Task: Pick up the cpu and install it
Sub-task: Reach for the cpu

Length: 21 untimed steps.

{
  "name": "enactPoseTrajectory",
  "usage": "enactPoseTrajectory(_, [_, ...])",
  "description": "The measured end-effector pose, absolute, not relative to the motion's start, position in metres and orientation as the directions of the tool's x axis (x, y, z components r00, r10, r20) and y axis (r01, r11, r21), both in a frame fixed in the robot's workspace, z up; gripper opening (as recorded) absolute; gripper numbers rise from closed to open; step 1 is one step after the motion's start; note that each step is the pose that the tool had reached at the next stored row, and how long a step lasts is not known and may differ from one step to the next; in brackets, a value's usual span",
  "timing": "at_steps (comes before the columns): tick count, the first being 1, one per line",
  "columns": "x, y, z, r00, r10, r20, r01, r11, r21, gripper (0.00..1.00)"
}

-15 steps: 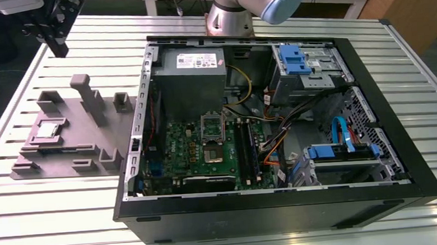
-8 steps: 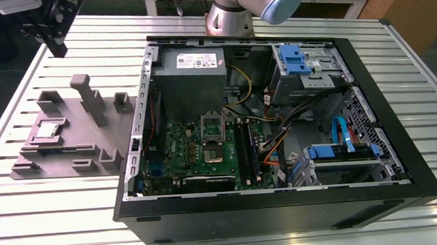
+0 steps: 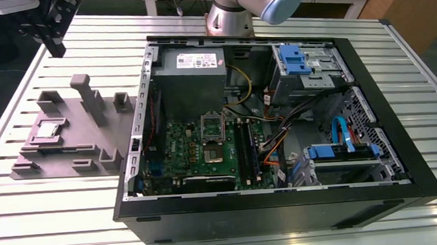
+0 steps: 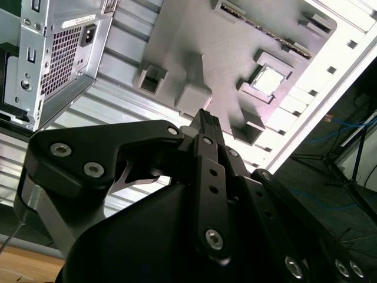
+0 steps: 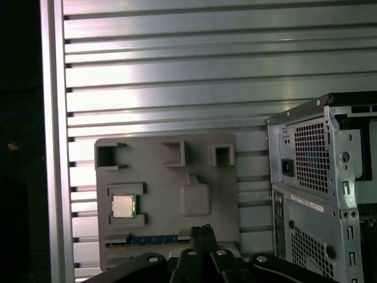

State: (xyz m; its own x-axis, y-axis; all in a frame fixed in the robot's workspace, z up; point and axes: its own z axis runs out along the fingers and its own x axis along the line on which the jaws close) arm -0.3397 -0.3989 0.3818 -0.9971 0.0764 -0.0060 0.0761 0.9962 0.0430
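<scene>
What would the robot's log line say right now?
stage: cpu not yet picked | pincer: shut, empty, off the cpu | cpu: lying in grey holder tray pocket | computer case: open

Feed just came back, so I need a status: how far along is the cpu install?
Nothing looks done yet. The cpu lies in its pocket on the grey tray. The gripper hangs above the tray, jaws shut on nothing, apart from the cpu. Left: the pickup, and seating it in the motherboard socket, which looks empty.
</scene>
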Motion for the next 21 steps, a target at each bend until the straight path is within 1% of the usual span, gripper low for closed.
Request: enactPoseTrajectory(21, [-0.3457, -0.3989, 0.3817, -0.997, 0.076, -0.006, 0.076, 0.996, 0.043, 0.11])
